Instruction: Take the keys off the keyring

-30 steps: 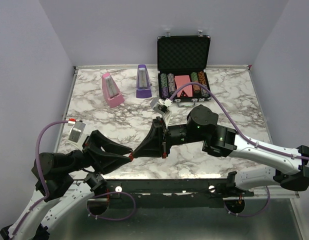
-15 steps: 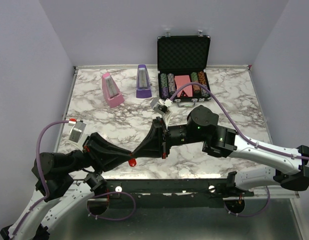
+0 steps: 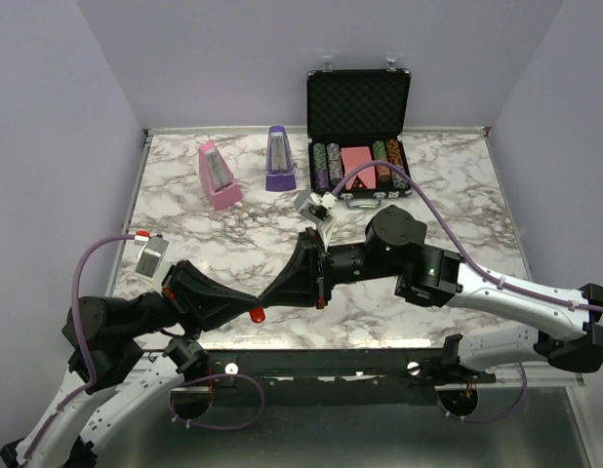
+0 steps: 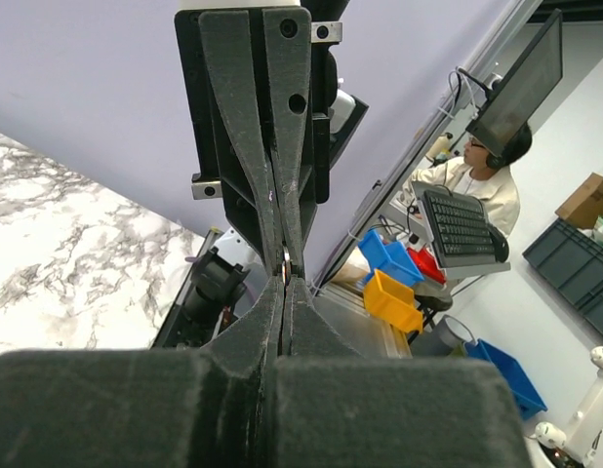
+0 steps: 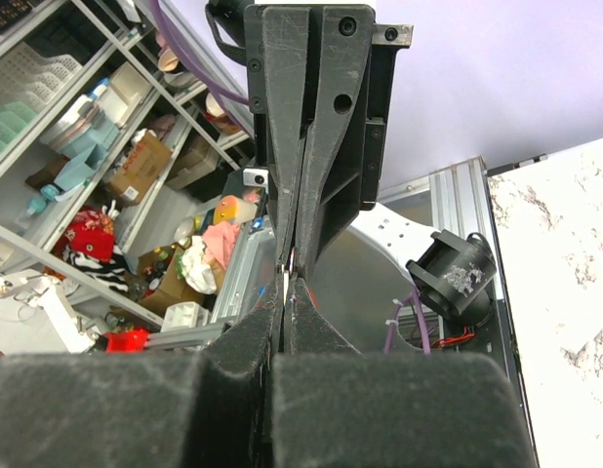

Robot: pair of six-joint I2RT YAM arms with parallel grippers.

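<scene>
1. The left gripper (image 3: 252,298) is clenching shut, butting tip to tip against the right gripper (image 3: 267,295).
2. The right gripper is clenching shut too.
3. A metal sliver (image 4: 285,260) is sitting pinched where the tips meet; whether it is key or ring, I cannot tell.
4. The red keyring (image 3: 256,314) is showing just beneath the joined tips.

A pink metronome (image 3: 218,175), purple metronome (image 3: 279,158) and open chip case (image 3: 358,102) stand on the marble table (image 3: 458,195).

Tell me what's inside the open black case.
The case holds poker chip stacks on both sides of a pink block; dark foam lines its lid. The floor beneath them is covered.
</scene>
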